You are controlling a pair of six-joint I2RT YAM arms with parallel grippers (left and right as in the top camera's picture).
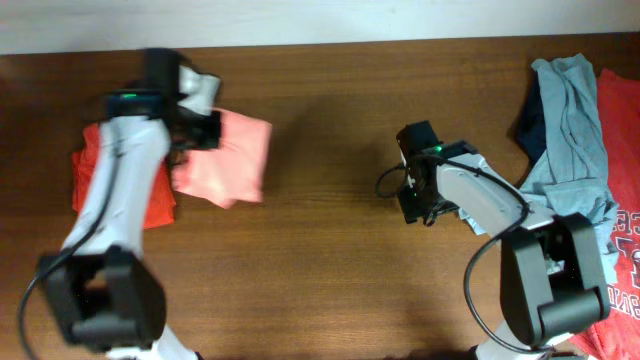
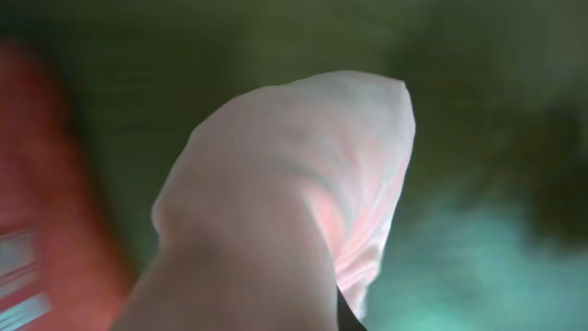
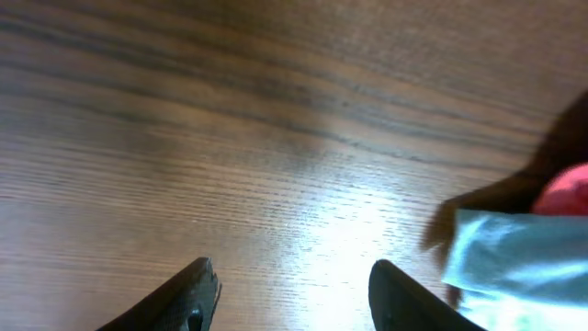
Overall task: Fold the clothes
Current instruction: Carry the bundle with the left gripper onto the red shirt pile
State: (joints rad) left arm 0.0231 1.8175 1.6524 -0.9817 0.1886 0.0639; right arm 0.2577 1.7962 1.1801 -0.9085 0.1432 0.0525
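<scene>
Left end effector (image 1: 203, 128) pinches pink shirt (image 1: 238, 160) by its edge, bare table (image 1: 330, 240) beside.

No word or number can be read for sure in any view.

From above, a red shirt (image 1: 622, 200) lies at about 4 o'clock, at the edge of the view. It has white letters (image 1: 630, 232) on it. The edge cuts them off and they are too small to spell out. There are more white marks (image 1: 628, 292) lower on the same shirt, and they cannot be read either.

In the left wrist view, a red cloth (image 2: 37, 184) at 9 o'clock has pale stripes (image 2: 23, 276) near 8 o'clock. They are far too blurry to tell if they are letters.
</scene>
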